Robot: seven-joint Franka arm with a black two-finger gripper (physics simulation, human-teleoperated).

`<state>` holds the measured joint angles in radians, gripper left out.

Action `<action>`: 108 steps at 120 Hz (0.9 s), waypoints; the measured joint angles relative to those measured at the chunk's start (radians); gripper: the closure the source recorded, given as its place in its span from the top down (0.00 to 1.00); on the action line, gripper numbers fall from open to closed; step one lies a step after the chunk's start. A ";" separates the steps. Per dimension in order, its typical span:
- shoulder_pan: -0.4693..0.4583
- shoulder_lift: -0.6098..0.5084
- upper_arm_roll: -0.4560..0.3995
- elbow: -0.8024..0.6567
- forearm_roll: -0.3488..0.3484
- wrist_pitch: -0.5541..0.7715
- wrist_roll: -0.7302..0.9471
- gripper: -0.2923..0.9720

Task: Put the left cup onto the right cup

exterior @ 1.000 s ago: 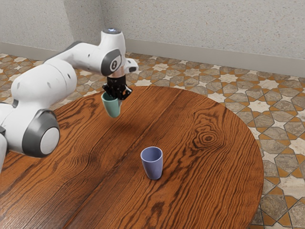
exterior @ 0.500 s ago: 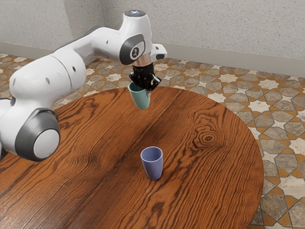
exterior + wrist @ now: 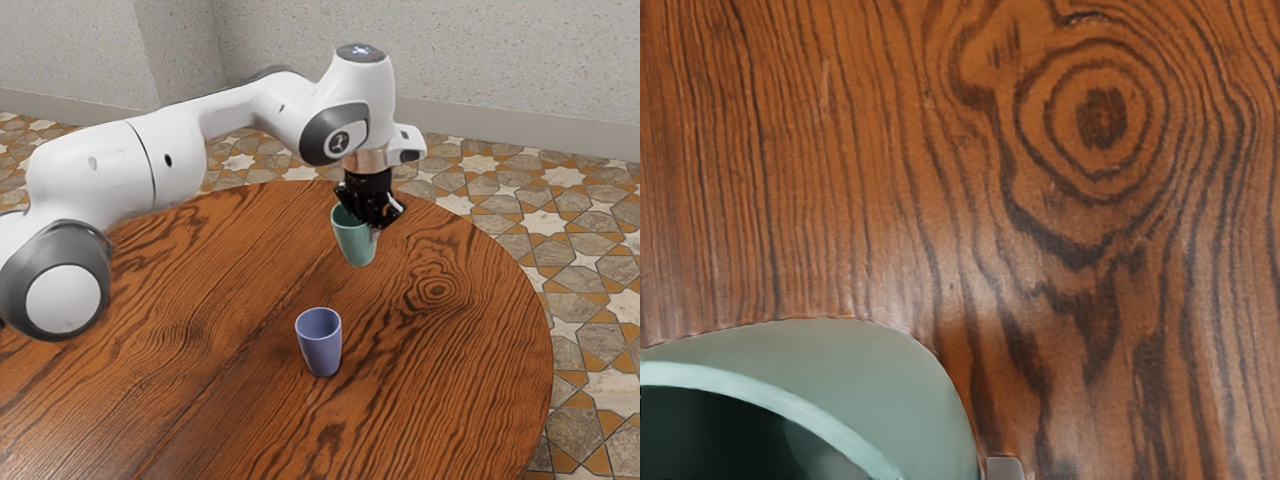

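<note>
- Foremost, the blue cup (image 3: 318, 342) stands upright near the counter's (image 3: 200, 400) middle, whole and uncovered.
- Beyond it, toward the counter's far edge, the green cup (image 3: 355, 240) hangs in the air, slightly tilted and well apart from the blue cup.
- The black fingers (image 3: 368, 207) are clenched on its rim and hide part of it.
- In the wrist view the green cup (image 3: 810, 380) is blurred and cut off, just beside a knot in the counter's (image 3: 790, 150) grain.
</note>
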<state>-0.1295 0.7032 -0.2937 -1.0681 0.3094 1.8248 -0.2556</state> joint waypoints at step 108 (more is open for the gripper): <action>0.063 -0.405 -0.061 -0.600 -0.082 0.118 -0.231 0.15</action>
<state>-0.0662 0.2978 -0.3545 -1.6682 0.2273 1.9424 -0.4862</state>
